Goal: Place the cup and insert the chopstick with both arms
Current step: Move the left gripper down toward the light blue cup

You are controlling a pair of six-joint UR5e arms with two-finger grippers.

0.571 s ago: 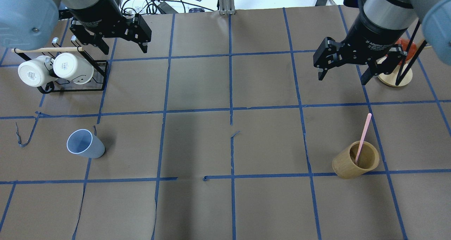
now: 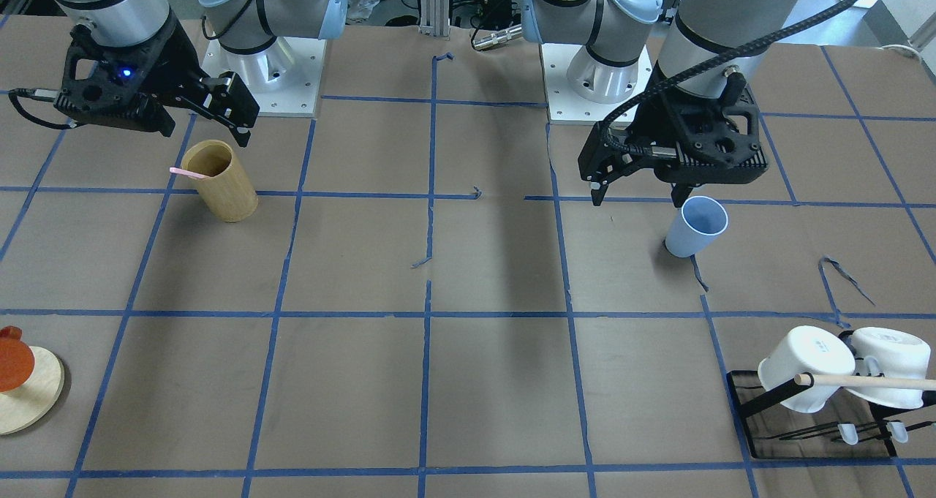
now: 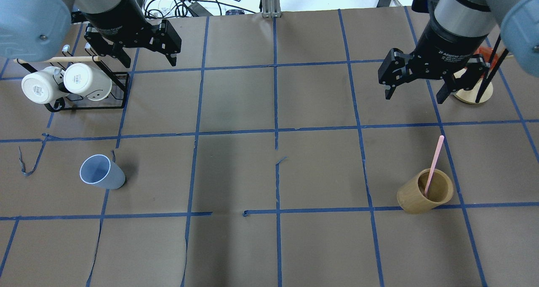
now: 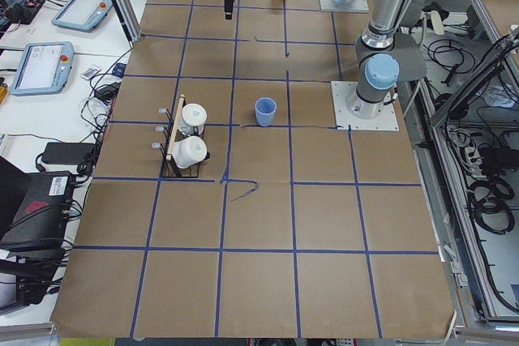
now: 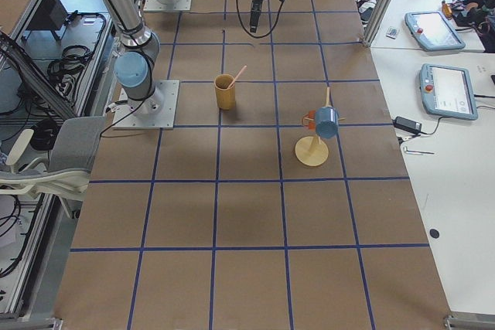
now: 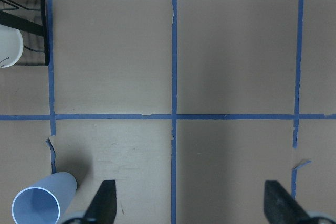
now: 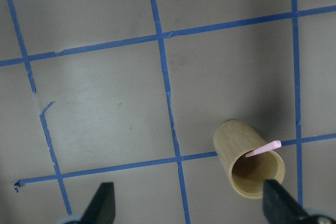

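At the overhead view's lower right the pink chopstick [image 3: 436, 154] stands in the bamboo cup [image 3: 410, 200], its long axis leaning toward upper right, while the blue cup [image 3: 102, 177] sits upright on the bench at lower left, and the left gripper [image 3: 149, 59] and right gripper [image 3: 414, 95] hover, fingers spread and empty.

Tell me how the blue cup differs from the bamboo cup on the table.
The blue cup is pale blue and tapers toward its base; the bamboo cup is tan with straight walls. The blue cup is empty; the bamboo cup holds a pink chopstick leaning on its rim. Both stand upright, mouth up.
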